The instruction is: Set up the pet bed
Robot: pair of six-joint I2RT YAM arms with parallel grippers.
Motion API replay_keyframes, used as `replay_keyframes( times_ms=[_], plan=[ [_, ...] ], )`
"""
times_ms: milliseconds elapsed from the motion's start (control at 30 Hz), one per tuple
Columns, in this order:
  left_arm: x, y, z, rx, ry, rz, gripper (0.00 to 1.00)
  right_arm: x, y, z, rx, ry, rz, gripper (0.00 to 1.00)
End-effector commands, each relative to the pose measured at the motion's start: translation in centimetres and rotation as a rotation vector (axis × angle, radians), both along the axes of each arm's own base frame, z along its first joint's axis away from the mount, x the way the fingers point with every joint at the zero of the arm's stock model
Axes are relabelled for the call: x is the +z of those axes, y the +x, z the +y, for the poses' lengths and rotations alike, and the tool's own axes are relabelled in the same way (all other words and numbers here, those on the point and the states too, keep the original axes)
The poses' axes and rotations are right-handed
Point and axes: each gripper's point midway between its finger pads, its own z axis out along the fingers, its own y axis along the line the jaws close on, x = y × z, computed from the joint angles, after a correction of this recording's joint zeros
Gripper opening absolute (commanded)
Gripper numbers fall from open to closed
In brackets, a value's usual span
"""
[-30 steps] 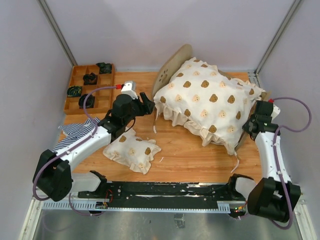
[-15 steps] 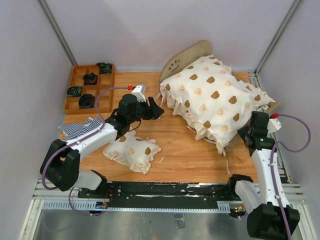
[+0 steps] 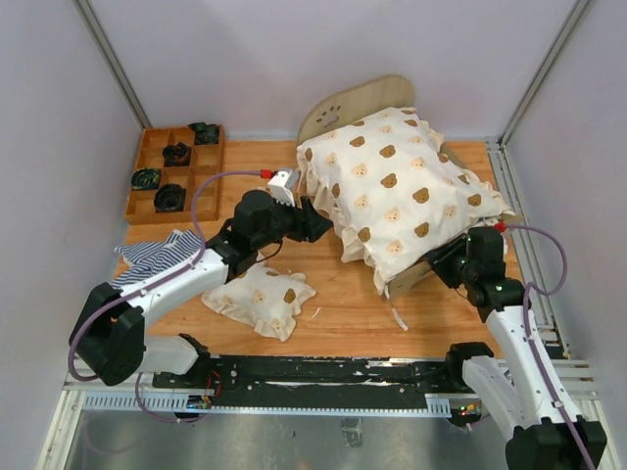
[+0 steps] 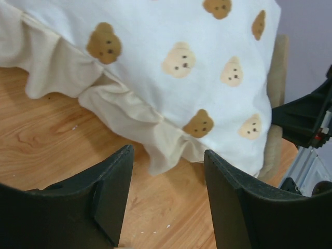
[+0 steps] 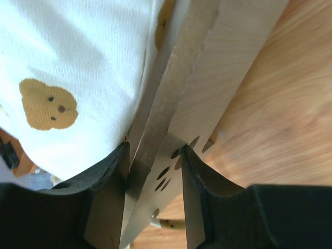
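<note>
Top external view is showing you the pet bed (image 3: 361, 98) swinging round over the last second. Its arched headboard is now standing toward the rear wall, and the frame is sitting nearer the middle of the table (image 3: 353, 304) than before. The right claw (image 3: 443, 262) has followed it and is now reaching in at the footboard (image 3: 416, 279). On the right wrist view its fingers (image 5: 111, 171) are straddling that plywood panel (image 5: 207, 78). They look to be loosening, but you cannot tell whether they are still pinching it or have just let go. The left claw (image 3: 312, 223) is hanging released just beside the quilt (image 3: 392, 191), with nothing between its fingers (image 4: 111, 192) and the ruffle (image 4: 129, 124) lying ahead of them.

Judging from this, the frame is getting squared up, but the bed is not yet made. The striped cloth (image 3: 152, 257) is lying crumpled at the table's left, partly under your left arm and well apart from the frame. The quilt is draping over the whole frame and blocking the place where the cloth likely belongs, so you are probably facing a lift of it first. The small pillow (image 3: 260, 299) is resting near the front edge, and the tray (image 3: 160, 140) is sitting in the far left corner, clear of the work.
</note>
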Motion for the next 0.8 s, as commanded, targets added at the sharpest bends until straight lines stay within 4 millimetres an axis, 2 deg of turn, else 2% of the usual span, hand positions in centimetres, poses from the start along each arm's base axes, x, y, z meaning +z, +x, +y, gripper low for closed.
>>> replay_keyframes(
  times_ms=[0,167,267,367,433,533,600,667,733,767],
  plan=[
    [2.6,-1.4,-0.4,-0.037,-0.012,-0.118,0.60,7.5,3.7,8.2,0.257,0.247,-0.312,0.38],
    [2.1,-3.5,0.2,-0.033,0.016,-0.156,0.60,8.3,3.3,13.2,0.374,0.279,-0.330,0.39],
    [1.4,-4.6,0.6,-0.048,0.043,-0.184,0.60,8.4,2.0,16.4,0.539,0.230,-0.332,0.39],
    [1.5,-5.6,0.9,-0.076,0.041,-0.185,0.60,7.0,0.8,17.3,0.704,0.140,-0.329,0.39],
    [1.2,-6.5,1.0,-0.096,0.038,-0.171,0.60,5.7,0.4,16.4,0.776,0.013,-0.319,0.39],
    [0.8,-7.8,0.4,-0.148,0.039,-0.166,0.57,4.5,-0.2,13.5,0.839,-0.169,-0.252,0.40],
    [0.5,-8.7,-0.5,-0.193,0.044,-0.154,0.54,5.5,0.0,11.5,0.821,-0.267,-0.254,0.41],
    [0.3,-9.6,-1.4,-0.220,0.056,-0.144,0.54,7.6,0.5,9.9,0.801,-0.350,-0.319,0.44],
    [0.3,-10.8,-2.7,-0.269,0.051,-0.138,0.54,9.8,1.3,7.9,0.749,-0.421,-0.353,0.56],
    [0.2,-11.4,-3.5,-0.294,0.047,-0.127,0.54,10.6,1.9,6.7,0.712,-0.461,-0.353,0.58]
  ],
)
